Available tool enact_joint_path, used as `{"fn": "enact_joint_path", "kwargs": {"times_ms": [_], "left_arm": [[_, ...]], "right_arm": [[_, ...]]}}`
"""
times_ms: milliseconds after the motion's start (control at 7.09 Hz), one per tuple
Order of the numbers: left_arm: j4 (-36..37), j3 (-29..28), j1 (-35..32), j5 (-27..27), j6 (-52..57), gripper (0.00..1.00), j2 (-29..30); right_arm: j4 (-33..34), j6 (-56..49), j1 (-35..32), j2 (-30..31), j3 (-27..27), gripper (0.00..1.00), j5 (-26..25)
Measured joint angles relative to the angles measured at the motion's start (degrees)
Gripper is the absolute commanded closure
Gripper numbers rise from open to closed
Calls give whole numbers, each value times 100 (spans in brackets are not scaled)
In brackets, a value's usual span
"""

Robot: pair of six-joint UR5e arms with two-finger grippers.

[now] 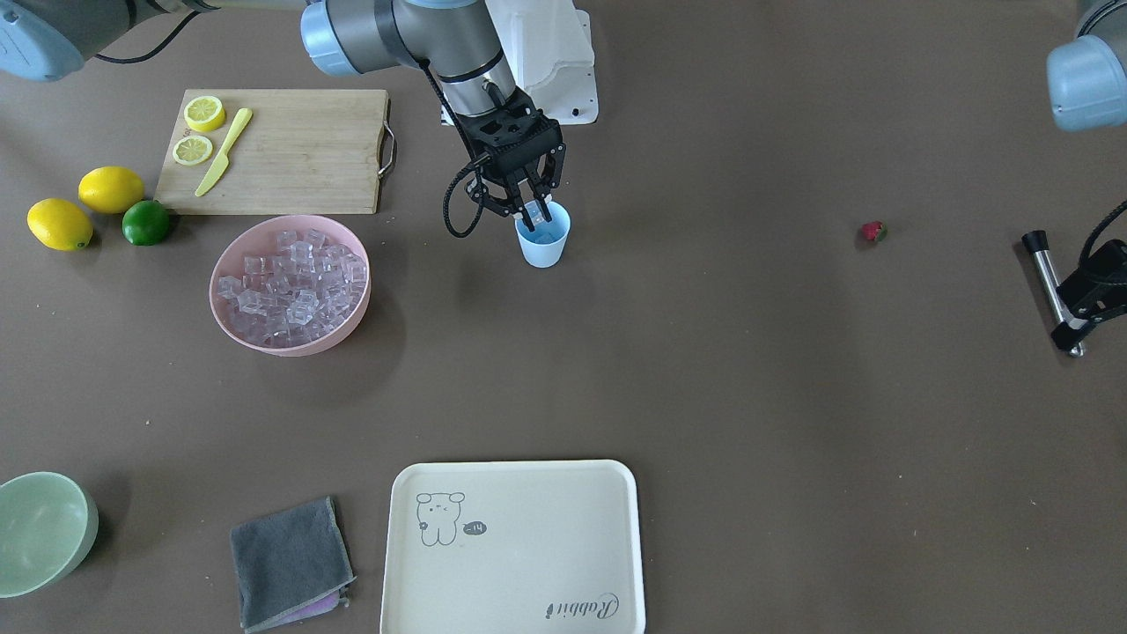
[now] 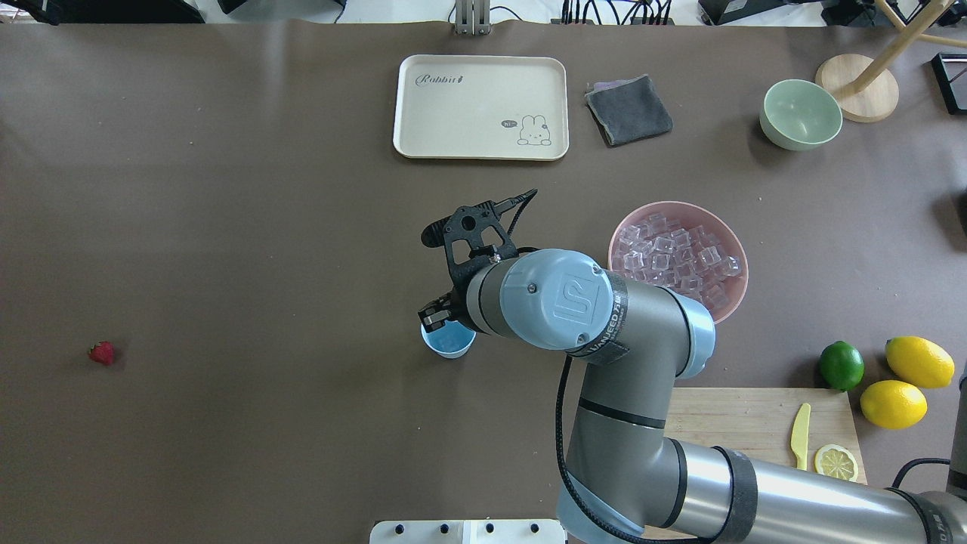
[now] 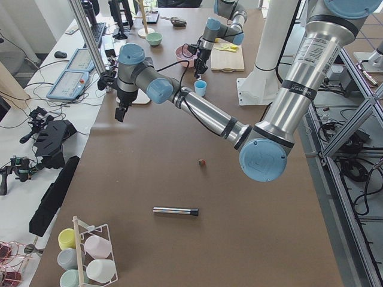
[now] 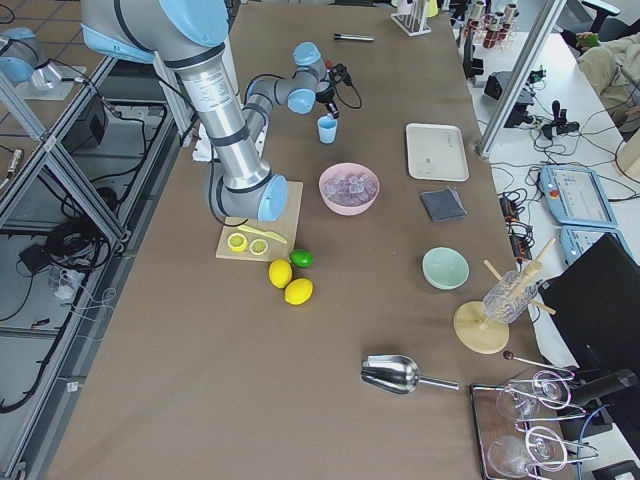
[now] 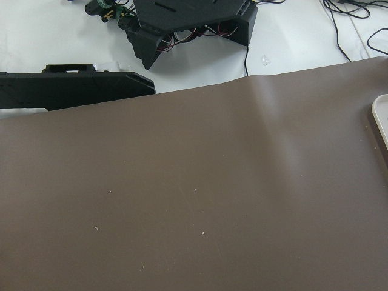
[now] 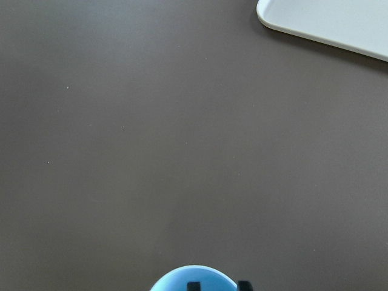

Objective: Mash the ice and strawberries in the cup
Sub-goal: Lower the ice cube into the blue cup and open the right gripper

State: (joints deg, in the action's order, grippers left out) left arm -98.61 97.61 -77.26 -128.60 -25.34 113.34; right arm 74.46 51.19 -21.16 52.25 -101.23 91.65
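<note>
Cup (image 1: 543,239) upright mid counter (image 1: 704,370); right hand (image 1: 534,210) just over rim, pinching what looks like ice cube (image 1: 534,212), prob. so it drops straight in.

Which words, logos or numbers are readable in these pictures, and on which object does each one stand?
"Rabbit": on the cream tray.
"UR" logo: on the right arm's blue joint cap.
Small bubble beside the tray's rabbit drawing: too small to read.
Lettering on the arm's black band: blurred.
</note>
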Motion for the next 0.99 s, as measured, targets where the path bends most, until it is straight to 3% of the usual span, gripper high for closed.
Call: {"fn": "enact_joint_path", "kwargs": {"times_ms": [141,282,423,987], "left_arm": [[-2,-24,0,3,4,2,3],[-6,-54,0,7,11,2,3],[-6,-73,0,9,16,2,3],[-6,-91,-2,10,20,2,6]], "right_arm": [[-55,-2,25,-5,38,100,-34],[-91,-6,55,-9,58,41,-51],[-147,-28,84,-5,64,1,-54],[-371,-211,49,9,12,0,-9]]}}
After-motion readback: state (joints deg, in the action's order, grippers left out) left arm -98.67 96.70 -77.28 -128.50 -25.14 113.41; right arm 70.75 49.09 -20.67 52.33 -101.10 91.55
